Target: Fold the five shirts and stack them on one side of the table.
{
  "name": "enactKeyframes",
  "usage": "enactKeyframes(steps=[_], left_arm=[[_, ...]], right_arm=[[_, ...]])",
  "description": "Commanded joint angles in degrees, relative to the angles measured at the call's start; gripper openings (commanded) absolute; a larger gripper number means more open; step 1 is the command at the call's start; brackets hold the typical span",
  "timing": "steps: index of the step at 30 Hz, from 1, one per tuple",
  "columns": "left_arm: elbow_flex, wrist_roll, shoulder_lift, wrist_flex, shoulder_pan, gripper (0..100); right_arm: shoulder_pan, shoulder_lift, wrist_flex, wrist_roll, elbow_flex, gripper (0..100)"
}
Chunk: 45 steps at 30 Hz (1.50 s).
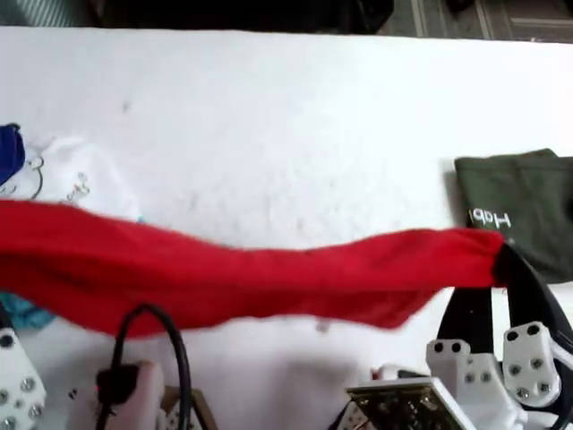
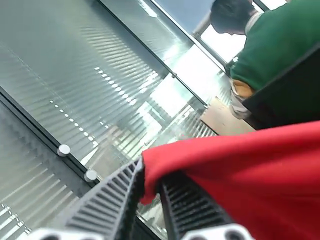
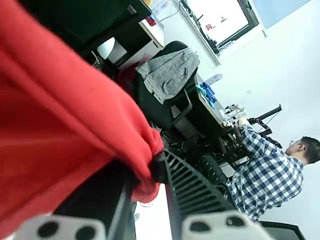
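Closest: black cable (image 1: 152, 340) and an arm's white housing (image 1: 483, 367) at the near edge of the worktop (image 1: 295, 107). Far left is the unfolded pile: blue one (image 1: 9, 152), white shirt (image 1: 76, 175), and teal cloth (image 1: 22, 313) poking out under the red. The left end effector (image 2: 151, 172) is clenched on one end of the red shirt (image 1: 269, 278), which looks lifted, a sagging band spanning the worktop. The right end effector (image 3: 159, 170) is clamped on the other end, just beside the folded dark green shirt (image 1: 524, 206) at the right edge. My read: stretch-out before laying flat. To do it well: match height and tension on both sides, pull slightly apart to kill the sag, lower together onto the bare middle, and stay off the pile and the green shirt.
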<state>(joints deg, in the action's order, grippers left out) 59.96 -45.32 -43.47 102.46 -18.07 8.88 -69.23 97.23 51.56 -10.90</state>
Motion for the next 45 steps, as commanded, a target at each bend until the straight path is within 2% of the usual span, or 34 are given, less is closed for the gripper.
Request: enactKeyframes(steps=[1, 4, 10, 12, 15, 21, 26, 32, 39, 45], left_arm=[[-14.4, 0.2, -5.2, -0.3, 0.0, 2], [-26.4, 0.2, -8.8, -1.7, 0.0, 2], [-51.9, 0.0, -12.3, -11.3, 0.3, 2], [-60.2, -3.7, -12.3, -15.4, 0.4, 2], [-71.9, -8.6, -12.3, -24.8, 0.4, 2], [-91.1, -11.3, -12.2, -49.1, 2.2, 2], [-100.1, -15.6, -11.7, -61.6, 5.9, 2], [-96.4, -16.4, -0.7, -70.9, 6.7, 2], [-79.1, -16.4, 20.4, -75.8, 7.0, 2], [-62.4, -16.4, 36.0, -75.9, 8.9, 2]], right_arm=[[0.5, 0.4, -1.3, 0.3, 1.8, 1.8], [0.5, 1.4, -2.9, 0.3, 7.5, 1.8], [0.5, 3.5, -12.1, 0.4, 24.0, 1.8], [0.4, 4.4, -16.3, 0.4, 29.8, 1.8], [-1.9, 6.5, -23.0, 0.4, 37.2, 1.8], [-7.7, 12.4, -37.1, -0.1, 46.2, 1.8], [-9.0, 22.1, -50.3, -0.1, 47.0, 1.8], [-8.9, 35.6, -59.3, -0.1, 40.7, 1.8], [-8.7, 49.5, -65.9, -0.2, 31.6, 1.8], [-8.7, 58.7, -71.3, -0.2, 26.0, 1.8]])
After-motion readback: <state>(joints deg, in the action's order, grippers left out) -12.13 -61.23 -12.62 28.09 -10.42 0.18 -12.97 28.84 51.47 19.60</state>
